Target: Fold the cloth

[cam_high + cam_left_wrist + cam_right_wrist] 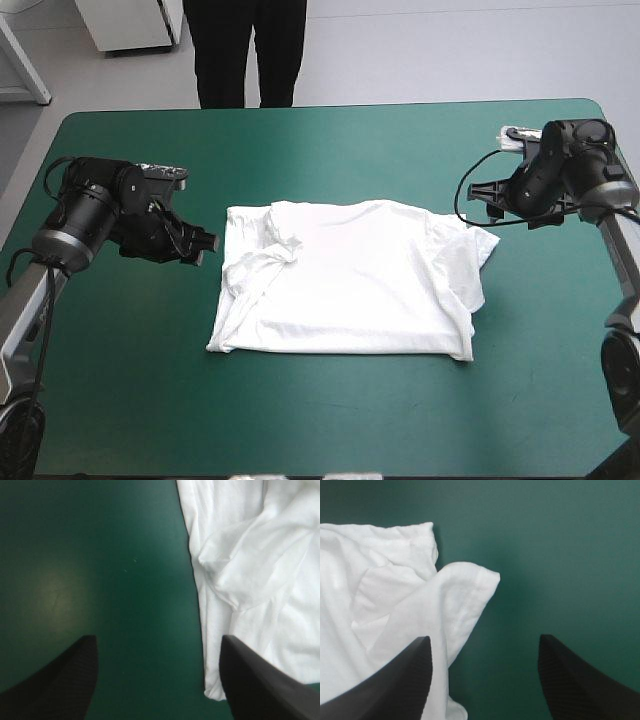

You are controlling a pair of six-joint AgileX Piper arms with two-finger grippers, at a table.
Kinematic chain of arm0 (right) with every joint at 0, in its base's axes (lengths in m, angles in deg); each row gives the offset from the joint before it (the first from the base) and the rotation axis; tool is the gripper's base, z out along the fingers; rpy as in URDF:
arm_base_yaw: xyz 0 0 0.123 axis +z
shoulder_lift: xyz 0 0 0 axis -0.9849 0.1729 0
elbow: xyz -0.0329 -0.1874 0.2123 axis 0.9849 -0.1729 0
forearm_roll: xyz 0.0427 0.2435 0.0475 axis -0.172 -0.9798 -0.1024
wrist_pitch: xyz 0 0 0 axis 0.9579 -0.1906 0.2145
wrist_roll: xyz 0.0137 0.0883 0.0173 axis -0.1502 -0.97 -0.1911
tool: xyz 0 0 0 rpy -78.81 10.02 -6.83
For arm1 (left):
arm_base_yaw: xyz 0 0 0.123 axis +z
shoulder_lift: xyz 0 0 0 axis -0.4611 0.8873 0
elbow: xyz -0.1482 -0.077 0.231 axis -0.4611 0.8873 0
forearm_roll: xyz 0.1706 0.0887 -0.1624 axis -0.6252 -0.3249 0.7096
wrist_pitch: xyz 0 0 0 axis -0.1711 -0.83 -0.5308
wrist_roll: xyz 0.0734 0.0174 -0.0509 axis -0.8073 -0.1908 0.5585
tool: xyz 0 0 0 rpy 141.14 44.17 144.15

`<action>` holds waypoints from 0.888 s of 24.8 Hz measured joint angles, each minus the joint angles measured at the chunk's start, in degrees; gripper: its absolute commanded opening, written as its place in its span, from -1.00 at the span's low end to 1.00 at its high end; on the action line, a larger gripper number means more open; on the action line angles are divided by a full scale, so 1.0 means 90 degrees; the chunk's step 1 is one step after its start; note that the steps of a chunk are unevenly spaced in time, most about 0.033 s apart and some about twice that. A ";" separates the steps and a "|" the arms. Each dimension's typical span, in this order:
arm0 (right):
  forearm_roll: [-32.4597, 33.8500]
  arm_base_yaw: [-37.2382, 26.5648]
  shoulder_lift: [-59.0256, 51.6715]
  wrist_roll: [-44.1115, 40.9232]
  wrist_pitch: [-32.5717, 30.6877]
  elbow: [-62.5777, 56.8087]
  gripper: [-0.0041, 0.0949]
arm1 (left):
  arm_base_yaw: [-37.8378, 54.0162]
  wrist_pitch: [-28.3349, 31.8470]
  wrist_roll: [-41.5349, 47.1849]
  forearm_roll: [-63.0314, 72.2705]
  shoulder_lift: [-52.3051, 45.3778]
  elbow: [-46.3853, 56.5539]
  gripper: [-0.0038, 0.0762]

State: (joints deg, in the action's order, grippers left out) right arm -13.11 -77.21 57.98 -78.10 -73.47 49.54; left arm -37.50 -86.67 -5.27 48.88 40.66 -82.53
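Note:
The white T-shirt (350, 280) lies folded in half in the middle of the teal-green table, roughly rectangular, with a crumpled sleeve at its left side and another sleeve poking out at the right. My left gripper (200, 245) hovers just left of the shirt's left edge, open, with bare cover between its fingers and the T-shirt (255, 580) beside one finger. My right gripper (488, 195) hangs open off the shirt's far right corner. In its wrist view the sleeve of the T-shirt (395, 610) lies ahead of and beside one finger.
Bare teal-green cover (330, 420) surrounds the shirt on all sides, widest at the left and right sides.

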 measured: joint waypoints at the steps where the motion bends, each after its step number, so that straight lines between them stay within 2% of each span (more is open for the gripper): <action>1: 0.0000 -0.0002 0.0131 0.0008 0.0000 0.0077 0.25 | 0.0000 0.0000 0.0000 0.0000 -0.0016 0.0044 0.24; 7: -0.0036 -0.0010 0.1200 0.0143 0.0228 0.0157 0.25 | 0.0000 0.0017 0.0000 0.0000 -0.0019 0.0082 0.23; 15: -0.0126 -0.0010 0.1713 0.0143 0.0560 0.0159 0.24 | 0.0000 0.0025 0.0000 0.0000 -0.0019 0.0089 0.23; 19: -0.0185 -0.0010 0.1873 0.0143 0.0665 0.0154 -0.01 | 0.0000 0.0025 0.0000 0.0000 -0.0019 0.0089 0.23; 22: -0.0179 -0.0021 0.1895 0.0143 0.0665 0.0160 -0.40 | 0.0000 0.0025 0.0000 0.0000 -0.0019 0.0089 0.23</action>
State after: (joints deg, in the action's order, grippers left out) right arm -14.72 -77.40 75.04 -76.81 -67.49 50.98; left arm -37.50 -86.44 -5.27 48.88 40.49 -81.73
